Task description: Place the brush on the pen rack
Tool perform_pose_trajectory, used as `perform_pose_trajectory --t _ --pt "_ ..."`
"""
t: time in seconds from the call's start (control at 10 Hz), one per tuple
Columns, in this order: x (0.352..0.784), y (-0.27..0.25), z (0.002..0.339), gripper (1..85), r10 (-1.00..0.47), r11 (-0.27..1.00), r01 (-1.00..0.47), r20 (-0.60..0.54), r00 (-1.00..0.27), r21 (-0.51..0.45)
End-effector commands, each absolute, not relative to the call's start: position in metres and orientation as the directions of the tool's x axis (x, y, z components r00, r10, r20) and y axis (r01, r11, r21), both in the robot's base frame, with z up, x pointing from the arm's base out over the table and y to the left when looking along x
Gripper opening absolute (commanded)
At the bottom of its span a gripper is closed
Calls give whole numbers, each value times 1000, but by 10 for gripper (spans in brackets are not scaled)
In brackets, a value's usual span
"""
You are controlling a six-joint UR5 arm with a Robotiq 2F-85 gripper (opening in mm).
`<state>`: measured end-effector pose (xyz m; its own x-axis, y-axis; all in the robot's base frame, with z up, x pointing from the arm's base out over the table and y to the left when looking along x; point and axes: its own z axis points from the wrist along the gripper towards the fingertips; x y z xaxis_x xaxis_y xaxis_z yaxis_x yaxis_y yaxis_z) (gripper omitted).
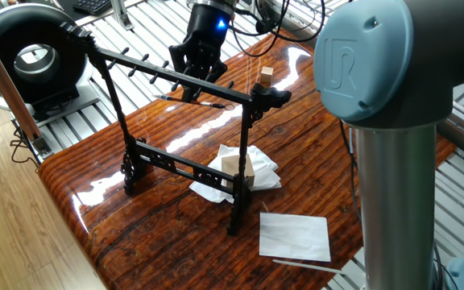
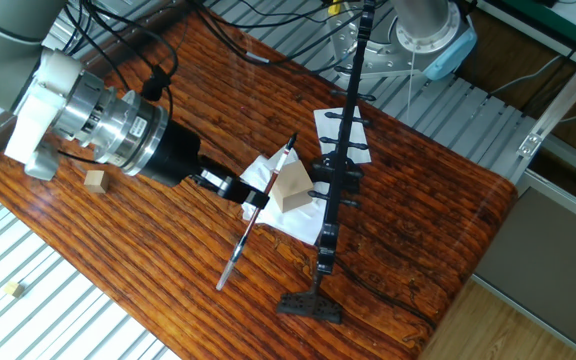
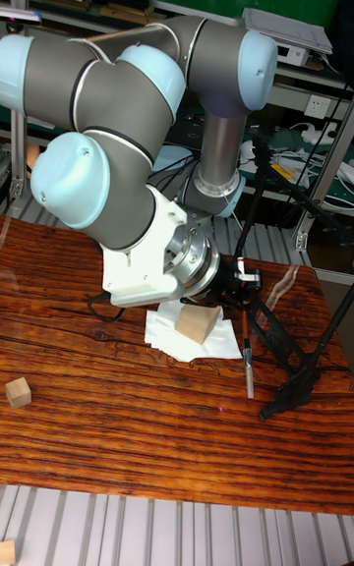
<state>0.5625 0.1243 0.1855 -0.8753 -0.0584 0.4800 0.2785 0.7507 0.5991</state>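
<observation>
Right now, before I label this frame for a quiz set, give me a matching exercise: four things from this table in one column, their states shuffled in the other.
1. slender dark brush
2. black metal pen rack
3. small pale wooden cube
4. flat white paper sheet

A. standing upright on its feet
B. lying flat near the table edge
C. clamped in the gripper
D. sitting alone on bare wood

Pairs: 1-C, 2-A, 3-D, 4-B

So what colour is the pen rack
Black; the pen rack shows best in one fixed view.
</observation>
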Motion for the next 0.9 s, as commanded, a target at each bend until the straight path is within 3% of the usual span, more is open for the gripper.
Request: perform_pose_trajectory --t 0.0,0.8 --pt "557 125 206 13 -56 749 308 519 -853 587" --pt "556 133 230 13 -16 756 372 583 -812 538"
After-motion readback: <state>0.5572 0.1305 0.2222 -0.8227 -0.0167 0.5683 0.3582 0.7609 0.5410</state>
